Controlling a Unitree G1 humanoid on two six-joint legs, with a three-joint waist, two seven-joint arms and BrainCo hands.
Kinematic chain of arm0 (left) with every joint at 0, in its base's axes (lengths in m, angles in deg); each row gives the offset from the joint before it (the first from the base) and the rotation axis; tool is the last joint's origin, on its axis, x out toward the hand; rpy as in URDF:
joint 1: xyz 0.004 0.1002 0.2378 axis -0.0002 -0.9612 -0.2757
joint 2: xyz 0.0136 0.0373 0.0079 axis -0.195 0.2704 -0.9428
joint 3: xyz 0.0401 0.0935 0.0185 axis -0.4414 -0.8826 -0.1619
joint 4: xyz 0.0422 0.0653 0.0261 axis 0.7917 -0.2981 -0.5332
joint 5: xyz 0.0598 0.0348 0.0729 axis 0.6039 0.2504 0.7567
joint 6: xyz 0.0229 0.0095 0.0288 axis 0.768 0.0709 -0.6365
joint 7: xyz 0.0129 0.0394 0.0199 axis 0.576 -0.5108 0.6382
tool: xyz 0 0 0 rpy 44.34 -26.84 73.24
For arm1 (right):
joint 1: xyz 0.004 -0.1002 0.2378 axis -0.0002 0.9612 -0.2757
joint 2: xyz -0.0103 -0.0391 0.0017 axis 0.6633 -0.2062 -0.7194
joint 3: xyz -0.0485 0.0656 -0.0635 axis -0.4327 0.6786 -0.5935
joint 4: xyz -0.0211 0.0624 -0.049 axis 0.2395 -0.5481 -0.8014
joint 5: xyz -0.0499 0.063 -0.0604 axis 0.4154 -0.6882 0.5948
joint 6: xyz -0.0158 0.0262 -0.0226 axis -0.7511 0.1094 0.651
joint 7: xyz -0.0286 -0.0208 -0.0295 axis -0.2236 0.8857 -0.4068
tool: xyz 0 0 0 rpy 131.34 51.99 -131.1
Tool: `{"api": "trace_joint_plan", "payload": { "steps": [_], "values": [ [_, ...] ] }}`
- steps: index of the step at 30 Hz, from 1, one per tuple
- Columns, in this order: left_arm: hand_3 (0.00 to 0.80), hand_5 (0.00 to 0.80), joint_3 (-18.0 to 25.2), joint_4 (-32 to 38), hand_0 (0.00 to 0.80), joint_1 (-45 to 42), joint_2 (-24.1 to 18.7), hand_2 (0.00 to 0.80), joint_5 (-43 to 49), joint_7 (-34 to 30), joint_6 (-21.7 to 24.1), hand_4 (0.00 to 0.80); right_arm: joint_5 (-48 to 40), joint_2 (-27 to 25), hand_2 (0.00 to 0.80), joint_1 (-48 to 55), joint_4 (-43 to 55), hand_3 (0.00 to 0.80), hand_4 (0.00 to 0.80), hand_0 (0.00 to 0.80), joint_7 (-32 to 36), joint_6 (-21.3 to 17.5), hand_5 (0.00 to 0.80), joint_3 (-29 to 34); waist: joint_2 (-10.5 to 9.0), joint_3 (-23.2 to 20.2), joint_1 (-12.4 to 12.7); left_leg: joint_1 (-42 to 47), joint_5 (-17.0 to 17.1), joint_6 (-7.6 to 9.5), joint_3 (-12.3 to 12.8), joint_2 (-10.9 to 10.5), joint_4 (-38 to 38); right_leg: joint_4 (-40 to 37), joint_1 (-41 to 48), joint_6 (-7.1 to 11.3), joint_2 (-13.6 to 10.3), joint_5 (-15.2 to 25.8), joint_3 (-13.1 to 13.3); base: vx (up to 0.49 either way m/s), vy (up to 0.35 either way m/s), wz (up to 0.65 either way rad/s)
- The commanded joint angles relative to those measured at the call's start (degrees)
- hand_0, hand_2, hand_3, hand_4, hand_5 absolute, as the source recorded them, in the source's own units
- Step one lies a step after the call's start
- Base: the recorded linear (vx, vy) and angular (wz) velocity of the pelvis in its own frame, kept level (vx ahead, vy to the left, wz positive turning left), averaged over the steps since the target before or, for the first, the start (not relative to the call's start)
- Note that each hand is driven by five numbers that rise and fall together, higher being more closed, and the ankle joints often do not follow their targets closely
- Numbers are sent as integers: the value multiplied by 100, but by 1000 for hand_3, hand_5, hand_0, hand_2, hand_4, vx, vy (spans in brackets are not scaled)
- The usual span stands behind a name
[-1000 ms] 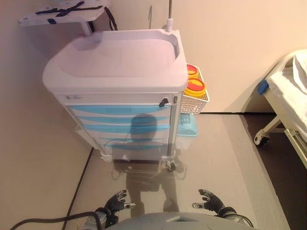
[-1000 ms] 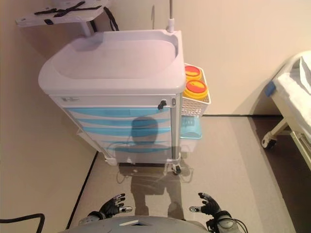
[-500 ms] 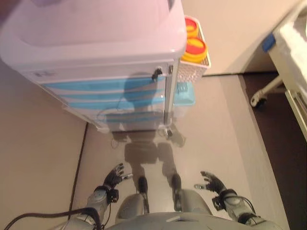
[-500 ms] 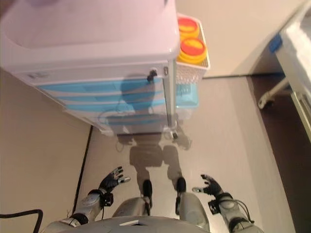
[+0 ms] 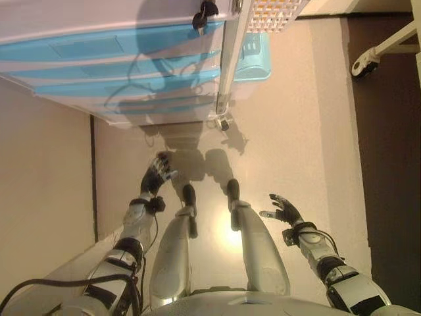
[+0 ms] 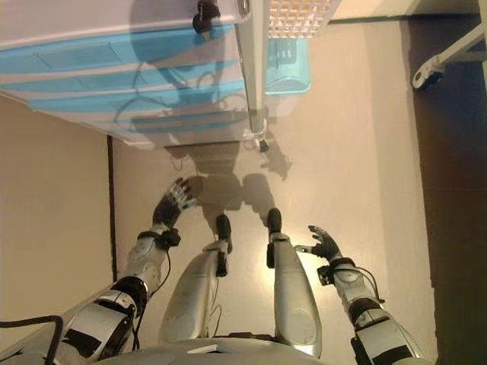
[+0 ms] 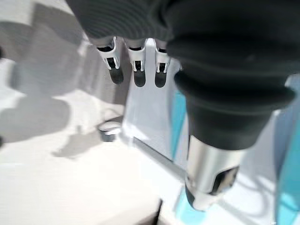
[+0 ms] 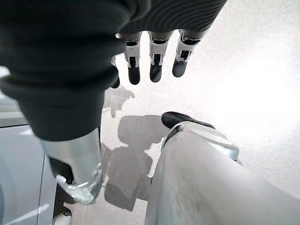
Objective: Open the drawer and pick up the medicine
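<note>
A white medical cart with several blue drawers stands at the top of the eye views, all drawers closed. A dark lock knob sits at the top right of its front. No medicine shows. My left hand is open and raised toward the cart's lower front, apart from it. Its fingers point at the cart's base. My right hand is open, low on the right over the floor, holding nothing.
A white wire basket and a light blue bin hang on the cart's right side. A cart castor stands on the beige floor. A bed's wheel and frame sit at the upper right on darker floor.
The camera has tilted down and come nearer the cart; its top is out of view now. My left hand has risen toward the cart's lower front. My right hand stays low.
</note>
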Motion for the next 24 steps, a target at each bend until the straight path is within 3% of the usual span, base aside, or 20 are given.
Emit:
{"api": "trace_joint_plan", "payload": {
  "steps": [1, 5, 8, 17, 24],
  "values": [
    [0, 0, 338, 512, 0, -85, -232, 0, -446, -140, 484, 0, -178, -159, 0, 283, 434, 0, 0, 0, -36, 5, 0, -275, -156, -158, -144, -517, -484, 220, -80, -327, 795, -314, -109, 296, 4, 353, -147, -33, 56, -16],
    [0, 0, 415, 729, 0, 284, -489, 0, -914, -357, 594, 0, -205, -210, 0, 299, 580, 0, 0, 0, 14, 88, 0, -366, -265, -107, -185, -678, -566, 252, -72, -301, 941, -292, -253, 296, 46, 398, -121, -24, 14, -7],
    [0, 0, 566, 834, 0, 513, -623, 0, -1741, -952, 570, 0, -273, -225, 0, 377, 685, 0, 0, 0, 23, 81, 0, -410, -358, -63, -221, -725, -642, 265, -57, -281, 1039, -340, -253, 310, 65, 451, -106, -14, -7, -6],
    [0, 0, 1027, 1139, 0, 1259, -973, 0, -3700, -2369, 103, 0, -346, -116, 0, 519, 839, 0, 0, 0, -25, -17, 0, -504, -498, 87, -355, -783, -897, 290, 67, -213, 1278, -518, -175, 315, 95, 546, -8, -20, -3, -7],
    [0, 0, 1218, 1358, 0, 1781, -1176, 0, -4469, -2695, -186, 0, -448, -28, 0, 559, 855, 0, 0, 0, -79, -157, 0, -537, -522, 158, -407, -814, -1033, 309, 130, -202, 1410, -610, -114, 308, 80, 575, 25, -7, -8, -4]
  ]
}}
